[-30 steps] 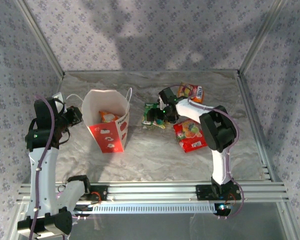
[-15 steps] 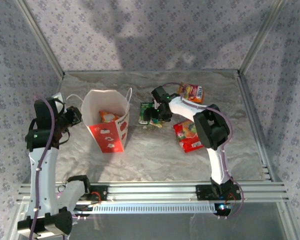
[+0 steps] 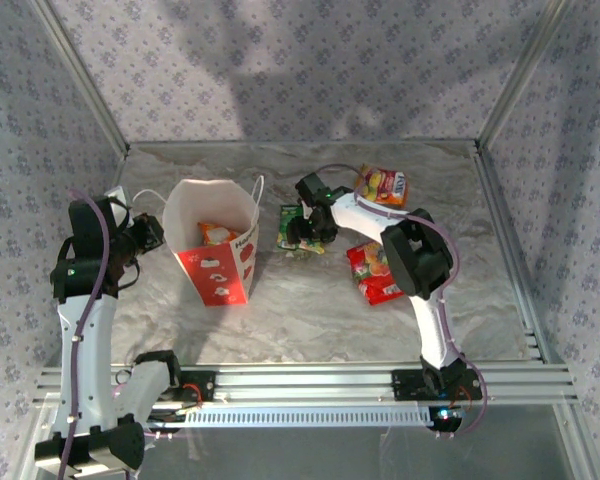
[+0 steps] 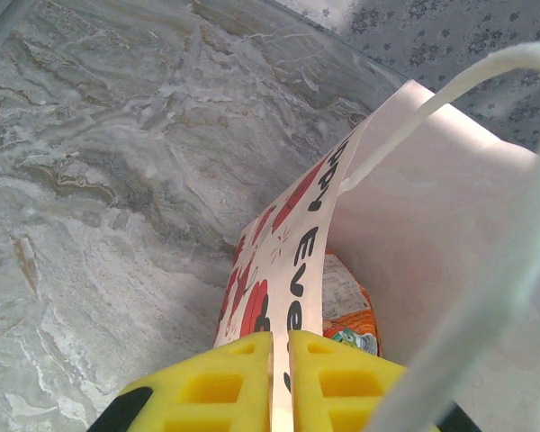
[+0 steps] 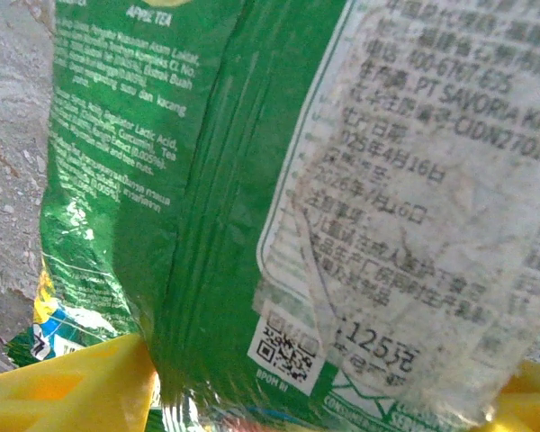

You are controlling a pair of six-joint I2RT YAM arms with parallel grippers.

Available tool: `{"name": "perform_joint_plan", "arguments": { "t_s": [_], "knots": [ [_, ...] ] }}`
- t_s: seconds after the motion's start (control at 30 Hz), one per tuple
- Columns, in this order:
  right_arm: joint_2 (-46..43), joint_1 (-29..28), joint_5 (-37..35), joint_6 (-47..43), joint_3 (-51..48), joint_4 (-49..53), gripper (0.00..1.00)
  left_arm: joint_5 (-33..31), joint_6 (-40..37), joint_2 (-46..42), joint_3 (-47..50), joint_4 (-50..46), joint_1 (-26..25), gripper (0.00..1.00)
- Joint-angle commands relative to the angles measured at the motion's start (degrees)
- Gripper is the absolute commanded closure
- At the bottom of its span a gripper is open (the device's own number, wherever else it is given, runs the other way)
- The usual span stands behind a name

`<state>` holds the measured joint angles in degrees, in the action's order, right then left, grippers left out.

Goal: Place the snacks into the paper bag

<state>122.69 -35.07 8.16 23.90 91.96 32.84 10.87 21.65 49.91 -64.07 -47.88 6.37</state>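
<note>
The white and red paper bag (image 3: 218, 250) stands open at the left. My left gripper (image 3: 152, 233) is nearly shut beside its left wall, and the yellow pads (image 4: 225, 387) pinch nothing. An orange snack packet (image 3: 217, 233) lies inside the bag (image 4: 355, 317). My right gripper (image 3: 305, 226) is low over the green snack packet (image 3: 290, 226). That packet (image 5: 216, 180) lies between its yellow fingers (image 5: 72, 387), which stand wide apart. A red fruit-print packet (image 3: 377, 273) and an orange-yellow packet (image 3: 383, 185) lie to the right.
The marbled tabletop (image 3: 310, 310) is bare in front of the bag and the packets. Metal frame posts (image 3: 505, 95) and patterned walls close the sides and back. The right arm's elbow (image 3: 420, 260) hangs over the red packet.
My right gripper has slid left with the green packet between its jaws, which have narrowed. The packet has shifted slightly towards the bag. The left arm and the bag have not moved.
</note>
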Motion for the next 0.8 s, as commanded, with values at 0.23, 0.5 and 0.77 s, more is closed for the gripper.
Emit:
{"name": "perform_joint_plan", "arguments": {
  "t_s": [0.23,0.5,0.77],
  "knots": [
    [0.76,0.21,-2.92,-1.14,-1.13,4.34,0.38,-0.67,-0.53,-1.04,-0.92,-0.57,0.39,0.87],
    [-0.83,0.67,-2.21,0.06,-1.90,3.14,0.53,-0.85,-0.40,-0.95,-1.34,-0.55,0.33,0.87],
    [-1.92,1.56,-0.98,0.87,-2.67,2.65,0.52,-0.76,-0.38,-0.69,-1.23,-0.29,0.36,0.86]
  ]
}}
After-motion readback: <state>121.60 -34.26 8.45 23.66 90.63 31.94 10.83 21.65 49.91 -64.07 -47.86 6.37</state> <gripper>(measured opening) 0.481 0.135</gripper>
